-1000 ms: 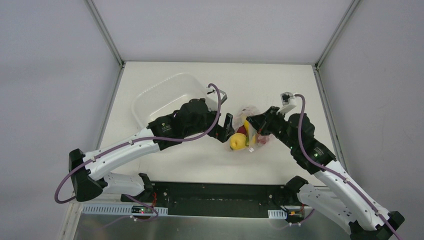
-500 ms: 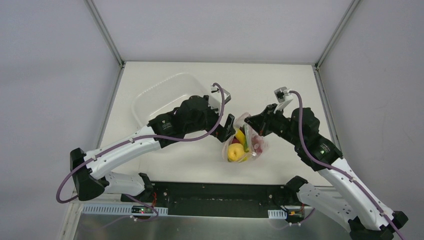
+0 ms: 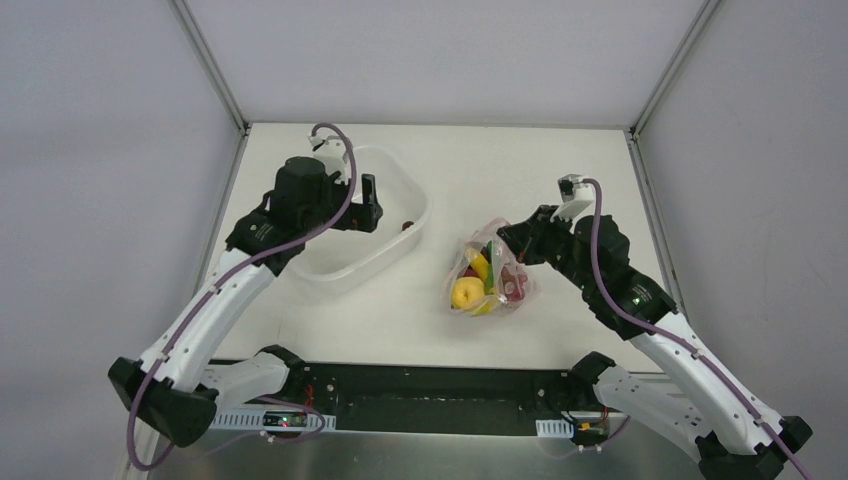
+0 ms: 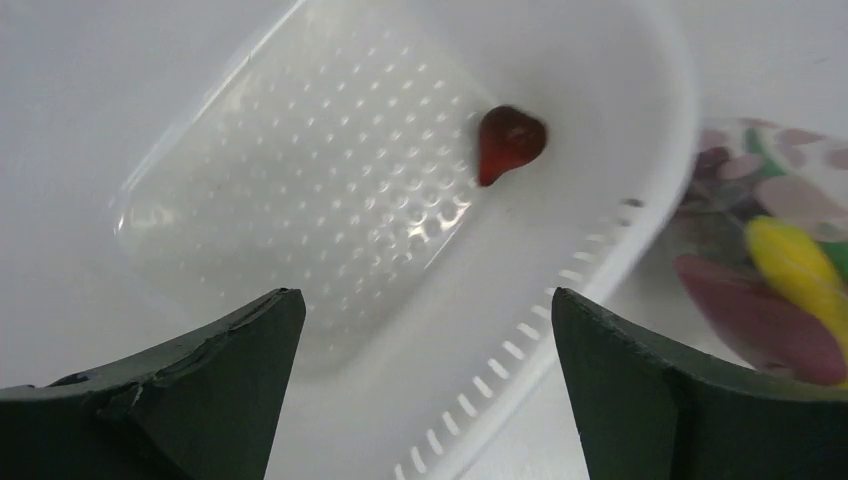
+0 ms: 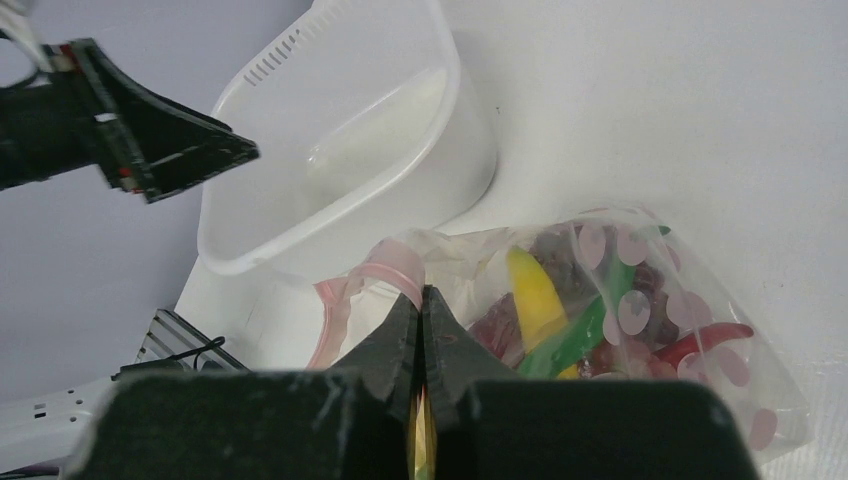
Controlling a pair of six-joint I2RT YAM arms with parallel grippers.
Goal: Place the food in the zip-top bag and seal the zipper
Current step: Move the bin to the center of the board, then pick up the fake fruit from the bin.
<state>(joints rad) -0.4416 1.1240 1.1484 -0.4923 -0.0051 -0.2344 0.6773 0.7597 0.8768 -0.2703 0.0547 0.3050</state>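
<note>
Over the white tub [image 3: 350,268] we are now hovering our left gripper [image 4: 422,300], swung across from the zip-top bag [image 3: 515,290], fingers wide apart. Right of the tub, the filled bag is hanging over the table, our right gripper [image 5: 420,300] clamping its pink zipper [image 5: 385,265]. Inside the tub, one small red food [image 4: 510,140] is waiting; we are likely fetching it next.

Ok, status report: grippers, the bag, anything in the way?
Left gripper open over white tub. Right gripper shut on zipper of zip-top bag. Food inside, mouth looks unsealed. One small red piece in tub, nothing blocking.
</note>
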